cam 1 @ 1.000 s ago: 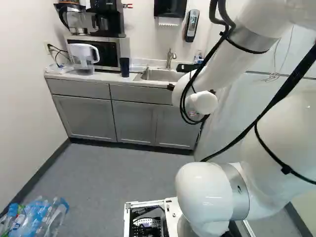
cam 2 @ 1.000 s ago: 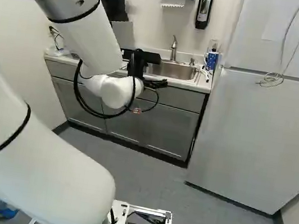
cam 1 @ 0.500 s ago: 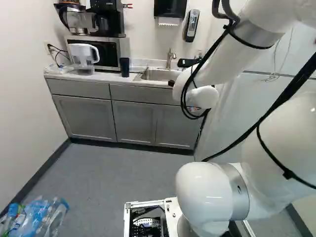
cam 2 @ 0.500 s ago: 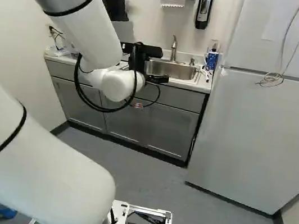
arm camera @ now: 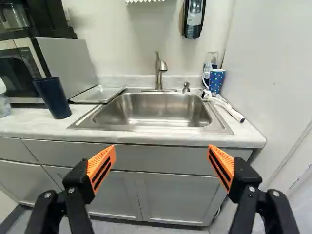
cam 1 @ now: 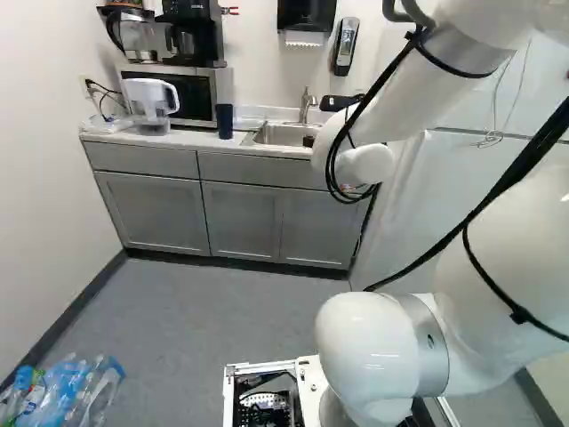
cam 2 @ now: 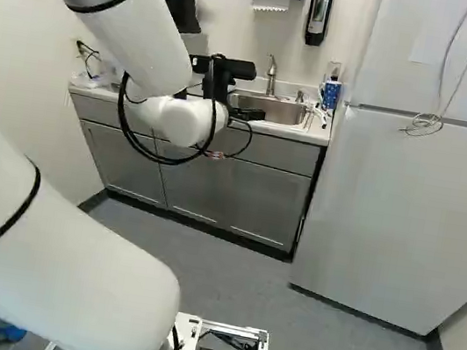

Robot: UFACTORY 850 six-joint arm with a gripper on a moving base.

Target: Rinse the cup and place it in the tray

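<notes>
Pale table (arm camera: 24,123) around sink (arm camera: 152,111): dark cup (arm camera: 52,97) at its nine o'clock, tray (arm camera: 99,93) at ten, patterned mug (arm camera: 216,81) at two, fingers (arm camera: 101,168) wide open.

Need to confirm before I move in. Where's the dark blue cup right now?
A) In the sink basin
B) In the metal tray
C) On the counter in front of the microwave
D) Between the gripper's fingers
C: the cup stands on the counter, before the microwave.
</notes>
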